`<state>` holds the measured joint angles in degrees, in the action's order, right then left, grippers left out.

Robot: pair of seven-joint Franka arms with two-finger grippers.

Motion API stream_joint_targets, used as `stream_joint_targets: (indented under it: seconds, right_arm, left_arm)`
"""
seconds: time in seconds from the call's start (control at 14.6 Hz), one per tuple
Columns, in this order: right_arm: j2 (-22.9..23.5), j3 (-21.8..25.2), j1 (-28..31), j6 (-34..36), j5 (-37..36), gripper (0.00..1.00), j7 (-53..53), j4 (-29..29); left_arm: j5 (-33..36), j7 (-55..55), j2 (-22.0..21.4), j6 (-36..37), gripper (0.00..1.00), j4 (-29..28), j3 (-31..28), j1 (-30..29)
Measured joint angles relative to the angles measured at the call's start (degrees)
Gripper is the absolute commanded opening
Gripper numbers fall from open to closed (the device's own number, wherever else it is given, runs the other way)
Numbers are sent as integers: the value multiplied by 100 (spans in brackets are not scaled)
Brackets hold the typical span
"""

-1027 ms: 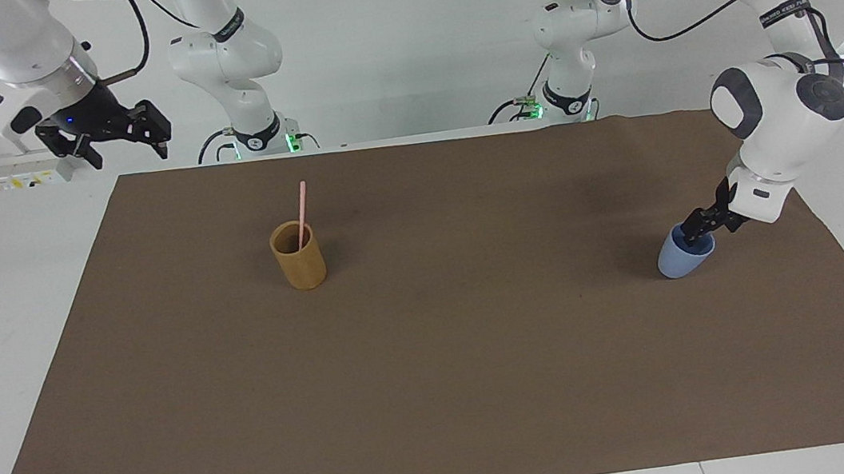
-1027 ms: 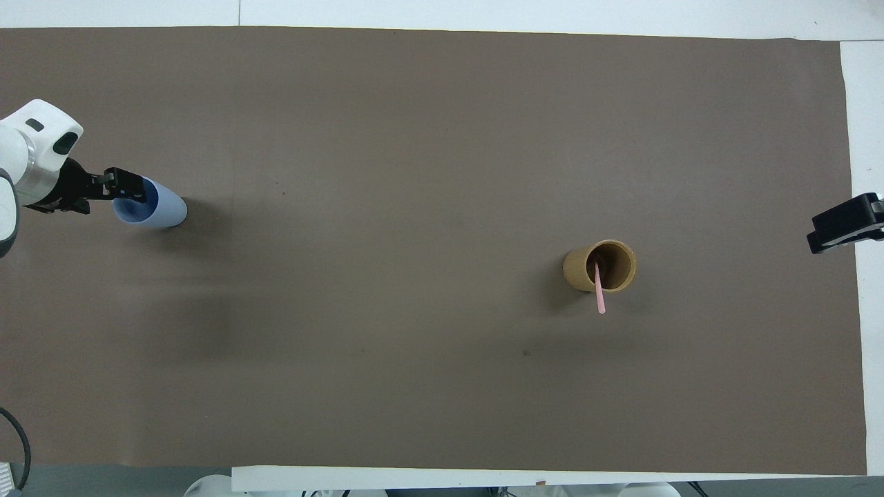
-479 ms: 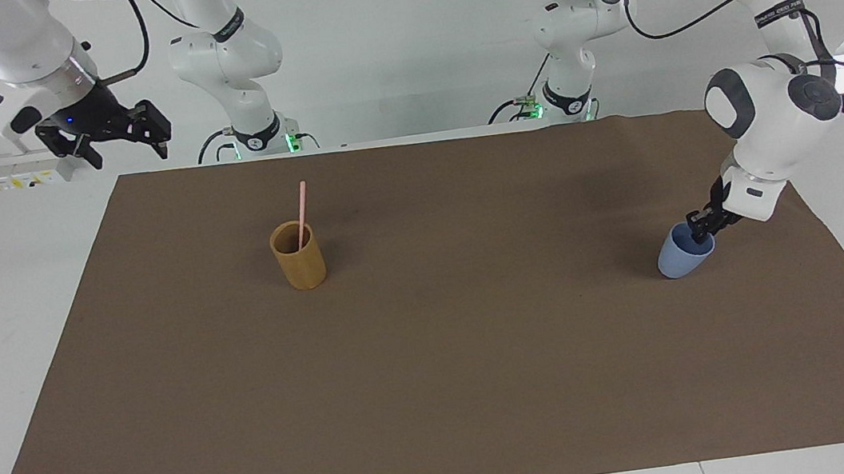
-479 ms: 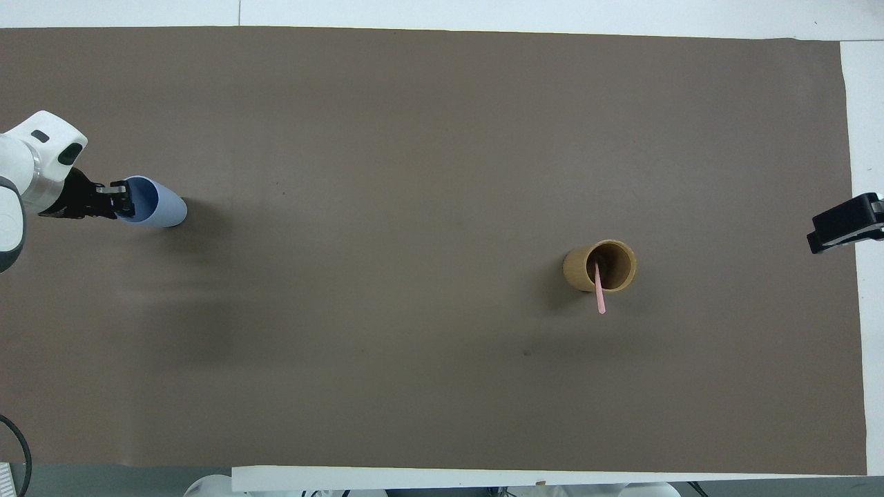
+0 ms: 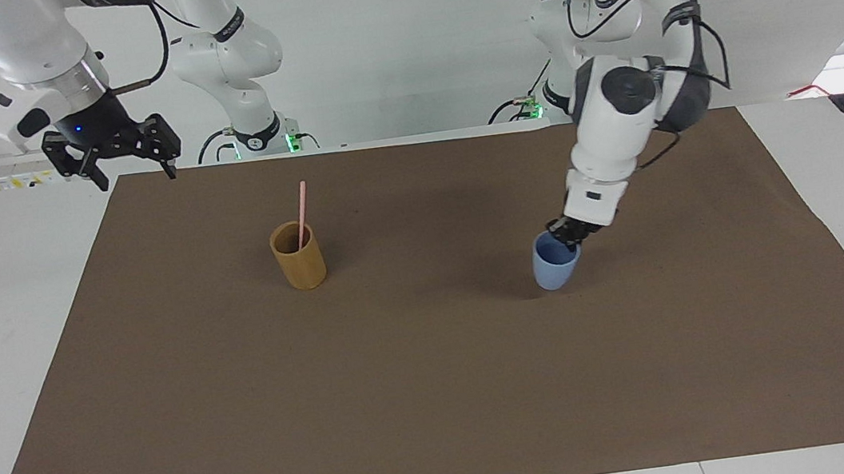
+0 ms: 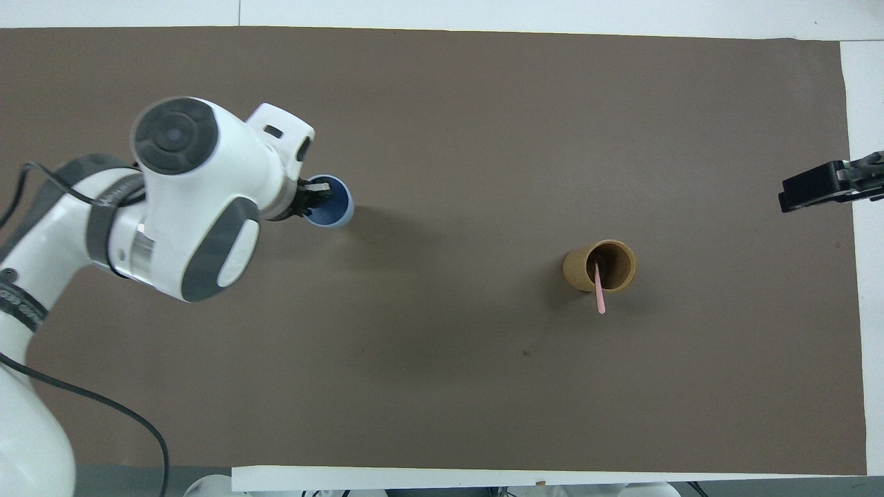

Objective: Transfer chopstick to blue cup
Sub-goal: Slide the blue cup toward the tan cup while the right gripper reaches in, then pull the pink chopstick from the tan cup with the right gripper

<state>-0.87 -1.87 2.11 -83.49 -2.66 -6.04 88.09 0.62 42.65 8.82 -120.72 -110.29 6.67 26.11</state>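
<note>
Pinching the rim of the blue cup [image 5: 555, 262] on the side toward its own base, the left gripper [image 5: 568, 236] is holding the cup's wall between closed fingers, one inside the mouth and one outside. In the facing view the cup is standing nearly upright on the brown mat [image 5: 441, 396], toward the left arm's end of the table but not far from the middle; whether its base is resting on the mat or hovering just above it I cannot tell. From the wrist the left arm is rising steeply over the mat toward its base.

Toward the right arm's end, the chopstick [image 5: 301, 215] is standing in the tan cup [image 5: 299, 255], leaning against the rim with its upper half sticking out. The two cups are well apart. The right gripper [image 5: 115, 150] is waiting in the air over the mat's edge by its own base, fingers spread wide and holding nothing.

By my reading, the step in hand is positioning the blue cup for the transfer; the chopstick itself is not yet being handled. The next move is probably calling for the cup to be set down upright and released, and for the right gripper to come down over the chopstick's exposed end.
</note>
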Motion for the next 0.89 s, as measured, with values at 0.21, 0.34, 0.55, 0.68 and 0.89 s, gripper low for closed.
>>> stream_joint_targets:
  seconds: [0.21, 0.34, 0.55, 0.68, 0.89]
  right_arm:
    - [-63, 32, 102, -275, 235, 100, 0, 292]
    - [-277, 38, 126, -617, 645, 100, 0, 847]
    - [-722, 5, -35, -854, 959, 100, 217, 1761]
    - [-940, -19, -332, -1306, 1038, 100, 1045, 2284]
    - [-668, -53, -805, -1368, 1215, 100, 2279, 2434]
  left_arm:
    - [0, 337, 141, -460, 74, -223, -1, 367]
    - [0, 337, 194, -529, 100, -252, -32, 361]
    - [0, 337, 182, -438, 100, -212, -44, 362]
    - [0, 337, 103, -113, 100, -57, -56, 359]
    - [4, 344, -337, 653, 100, 176, -137, 132]
